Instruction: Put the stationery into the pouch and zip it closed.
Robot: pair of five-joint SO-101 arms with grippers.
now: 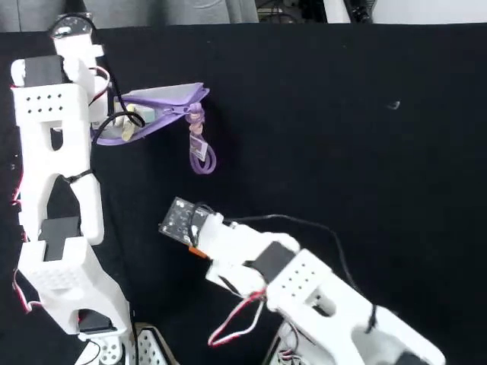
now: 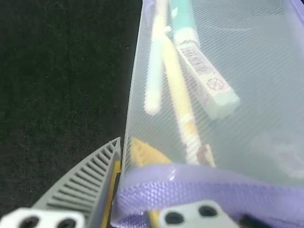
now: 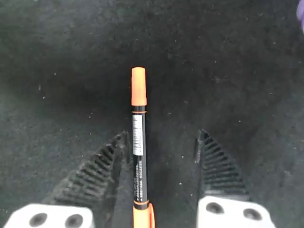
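My left gripper (image 1: 122,122) is at the table's far left, shut on the edge of a clear mesh pouch (image 1: 163,103) with purple trim. Close up in the left wrist view, the pouch (image 2: 213,71) holds a yellow pen (image 2: 178,99), a pale stick (image 2: 154,61) and a teal-and-white tube (image 2: 199,61). Its purple zip band (image 2: 199,190) lies in my left gripper (image 2: 137,190). Near the table's middle front, my right gripper (image 3: 163,135) is open and low over the cloth. A black marker with an orange cap (image 3: 138,137) lies flat between its fingers, close to one finger (image 3: 102,175).
A purple wrist strap (image 1: 201,156) hangs from the pouch's zip end onto the black cloth. The right arm (image 1: 304,285) stretches in from the front right with loose red and white cables. The right half of the black table (image 1: 365,152) is open room.
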